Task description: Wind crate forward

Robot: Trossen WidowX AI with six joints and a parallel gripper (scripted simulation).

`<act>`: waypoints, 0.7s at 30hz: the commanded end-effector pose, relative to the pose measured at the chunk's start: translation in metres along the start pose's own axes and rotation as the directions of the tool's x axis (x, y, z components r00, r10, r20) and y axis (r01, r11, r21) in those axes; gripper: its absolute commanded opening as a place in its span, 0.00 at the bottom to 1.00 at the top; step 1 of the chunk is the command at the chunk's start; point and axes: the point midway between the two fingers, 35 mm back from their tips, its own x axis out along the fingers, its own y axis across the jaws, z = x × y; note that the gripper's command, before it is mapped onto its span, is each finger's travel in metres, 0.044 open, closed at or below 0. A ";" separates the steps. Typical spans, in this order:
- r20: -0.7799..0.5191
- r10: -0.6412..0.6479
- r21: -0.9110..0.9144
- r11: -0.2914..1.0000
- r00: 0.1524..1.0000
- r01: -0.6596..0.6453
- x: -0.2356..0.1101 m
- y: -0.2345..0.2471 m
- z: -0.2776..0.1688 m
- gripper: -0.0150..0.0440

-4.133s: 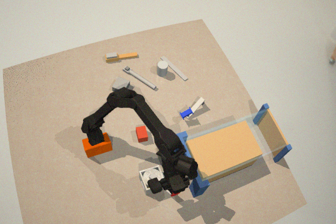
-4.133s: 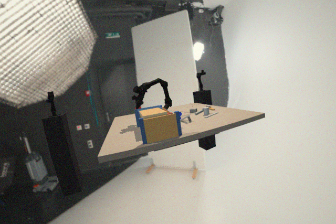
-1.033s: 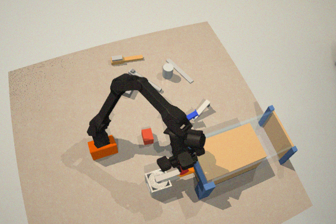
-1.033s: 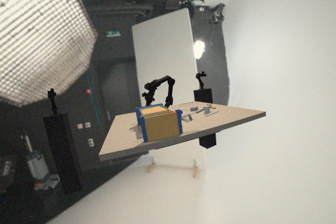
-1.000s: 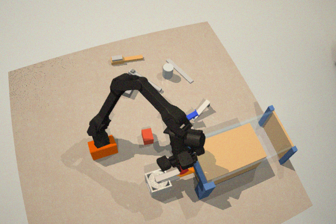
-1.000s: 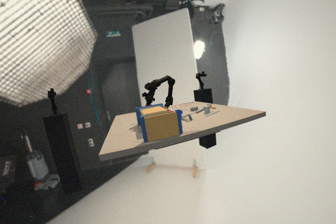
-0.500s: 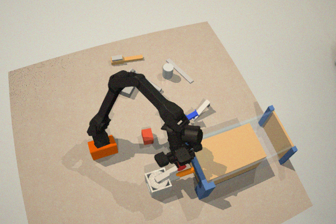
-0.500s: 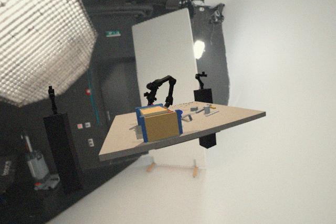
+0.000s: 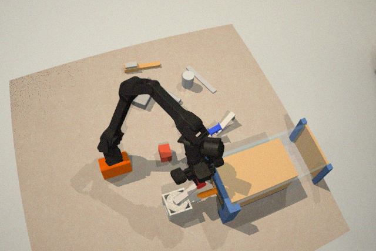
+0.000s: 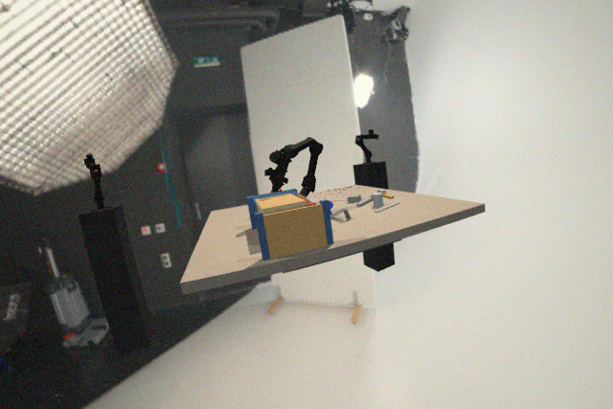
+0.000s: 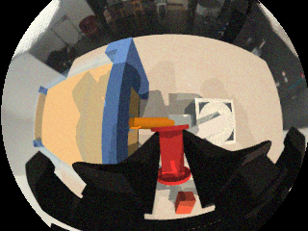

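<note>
I see my fingers clamped on the red knob of the winch handle (image 11: 171, 154). Its grey arm reaches to the winch (image 9: 177, 202) on the worktop (image 9: 60, 120). The crate (image 9: 258, 166) sits flat in the cubby, its front near the blue frame (image 9: 222, 191).

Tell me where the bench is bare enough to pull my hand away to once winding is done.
Bare bench lies beyond the orange arm base, towards the far left corner; another open patch sits between the brush and the bench's left edge. It is crowded where the tool grips the red handle knob, between winch and blue frame.
</note>
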 end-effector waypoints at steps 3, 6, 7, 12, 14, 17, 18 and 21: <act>-0.059 -0.016 -0.001 1.000 0.998 0.016 0.005 -0.006 -0.024 0.25; -0.059 -0.016 -0.001 1.000 0.998 0.016 0.003 -0.007 -0.026 0.25; -0.059 -0.016 -0.001 1.000 0.998 0.016 0.003 -0.008 -0.027 0.25; -0.059 -0.016 -0.001 1.000 0.998 0.016 0.001 -0.010 -0.031 0.25; -0.059 -0.016 -0.001 1.000 0.998 0.016 0.000 -0.011 -0.032 0.25; -0.060 -0.017 -0.001 1.000 0.998 0.017 -0.001 -0.013 -0.035 0.25; -0.060 -0.017 -0.001 1.000 0.998 0.017 -0.001 -0.014 -0.035 0.25; -0.060 -0.017 0.000 1.000 0.998 0.017 -0.003 -0.016 -0.038 0.25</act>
